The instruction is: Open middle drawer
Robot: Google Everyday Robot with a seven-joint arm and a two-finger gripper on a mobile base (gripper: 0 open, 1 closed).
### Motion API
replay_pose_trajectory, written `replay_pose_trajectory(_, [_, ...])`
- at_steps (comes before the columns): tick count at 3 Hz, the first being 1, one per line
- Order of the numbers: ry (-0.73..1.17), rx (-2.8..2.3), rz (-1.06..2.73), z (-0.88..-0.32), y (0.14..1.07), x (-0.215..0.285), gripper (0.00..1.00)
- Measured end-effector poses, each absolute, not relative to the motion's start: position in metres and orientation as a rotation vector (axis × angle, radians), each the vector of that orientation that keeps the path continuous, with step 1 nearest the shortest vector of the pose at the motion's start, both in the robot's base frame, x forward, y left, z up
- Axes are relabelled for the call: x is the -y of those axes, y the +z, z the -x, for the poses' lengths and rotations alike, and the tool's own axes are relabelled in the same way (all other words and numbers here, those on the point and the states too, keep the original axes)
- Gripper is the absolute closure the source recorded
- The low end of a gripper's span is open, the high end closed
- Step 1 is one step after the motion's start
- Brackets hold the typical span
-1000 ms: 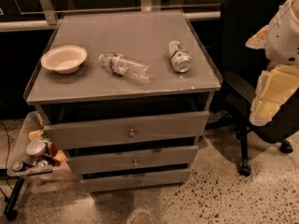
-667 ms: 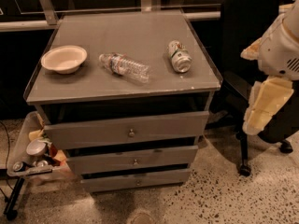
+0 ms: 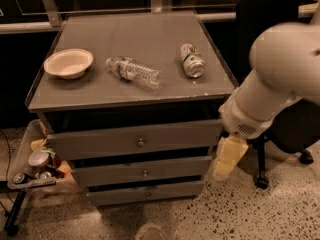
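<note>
Middle drawer: the wide, low grey drawer front (image 3: 110,174) with a small round metal knob (image 3: 145,173) lies between the taller drawer (image 3: 95,144) and the lowest one (image 3: 120,196); we judge it shut.
Gripper: the cream-coloured gripper (image 3: 227,156) hangs just off the cabinet's right edge; we cannot tell whether it is spread or closed.
Relation: the knob lies toward the view's left of the gripper, slightly lower; the front runs side to side.
Surface: a white bowl (image 3: 68,62), a clear bottle (image 3: 134,72) and a can (image 3: 191,60) lie on the grey top (image 3: 150,34).
Room: speckled floor (image 3: 250,214), black chair (image 3: 265,19).
</note>
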State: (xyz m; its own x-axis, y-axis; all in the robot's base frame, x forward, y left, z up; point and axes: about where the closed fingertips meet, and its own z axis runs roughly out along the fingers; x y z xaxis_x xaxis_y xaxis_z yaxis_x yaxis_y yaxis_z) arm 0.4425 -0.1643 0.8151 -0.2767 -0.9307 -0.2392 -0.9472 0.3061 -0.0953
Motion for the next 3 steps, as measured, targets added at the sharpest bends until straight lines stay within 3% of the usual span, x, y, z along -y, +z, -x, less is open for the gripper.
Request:
replay_pose_trajectory(1, [0.153, -2.373, 1.712, -0.452, 0.756, 0.146, 0.00])
replay_pose_trajectory(3, [0.199, -2.392, 1.697, -0.451, 0.742, 0.144, 0.00])
